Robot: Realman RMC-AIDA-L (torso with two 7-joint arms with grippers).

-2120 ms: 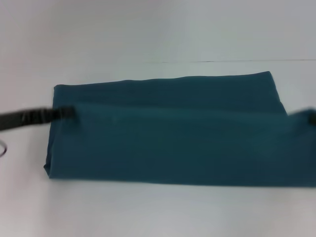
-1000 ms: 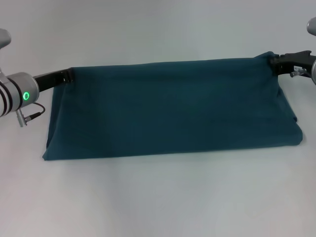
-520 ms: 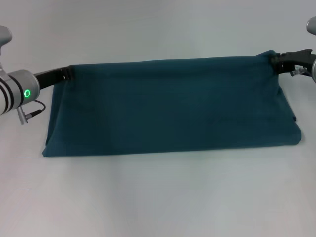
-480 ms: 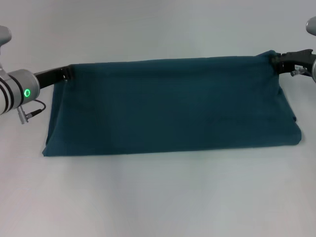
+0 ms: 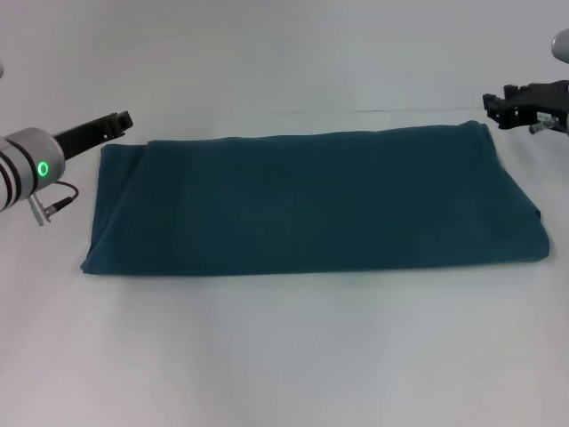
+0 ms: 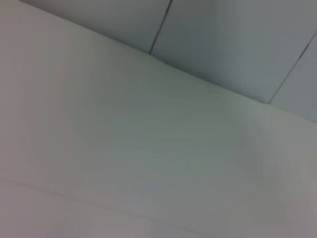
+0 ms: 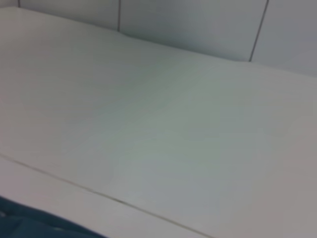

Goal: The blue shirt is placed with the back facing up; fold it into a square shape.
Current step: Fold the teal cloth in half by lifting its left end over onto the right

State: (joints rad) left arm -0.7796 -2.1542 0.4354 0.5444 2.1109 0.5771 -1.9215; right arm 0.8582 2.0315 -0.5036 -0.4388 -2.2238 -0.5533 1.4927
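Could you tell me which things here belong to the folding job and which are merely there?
Part of the job:
blue shirt, folded into a long band on the table
left gripper, off its far left corner
right gripper, off its far right corner

Merely there:
table

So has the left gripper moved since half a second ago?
Yes. The left gripper has let go of the blue shirt and sits just off its far left corner, apart from the cloth now lying flat.
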